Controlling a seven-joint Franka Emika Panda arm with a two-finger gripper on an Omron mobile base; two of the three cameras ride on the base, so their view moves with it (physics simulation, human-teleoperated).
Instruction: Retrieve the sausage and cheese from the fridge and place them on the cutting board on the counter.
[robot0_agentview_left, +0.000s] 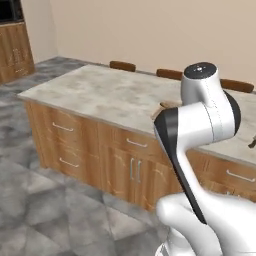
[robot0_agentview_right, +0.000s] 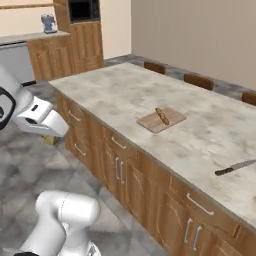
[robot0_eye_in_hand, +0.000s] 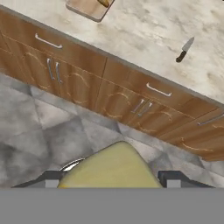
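Nearest, in the hand view, the claw (robot0_eye_in_hand: 109, 181) pinches the cheese (robot0_eye_in_hand: 111, 168), a pale yellow wedge bulging up between the two dark finger tips, carried over the grey tiled floor (robot0_eye_in_hand: 48, 140) in front of the brown cabinets (robot0_eye_in_hand: 78, 72). Beyond the cabinets lies the counter (robot0_agentview_right: 125, 90), and on it the cutting board (robot0_agentview_right: 161, 120), near the front edge. A slim brown stick, which looks like the sausage (robot0_agentview_right: 162, 116), already rests on the board, lying slantwise across its middle. Further along the counter, well apart from the board, a knife (robot0_agentview_right: 235, 167) lies flat. The step in hand appears to be carrying the cheese to the board. To do it well, I would raise the claw clear of the counter's edge before crossing, come down over the bare part of the board beside the sausage rather than on it, and let go only when the wedge is low, so it neither rolls off nor knocks the sausage away.
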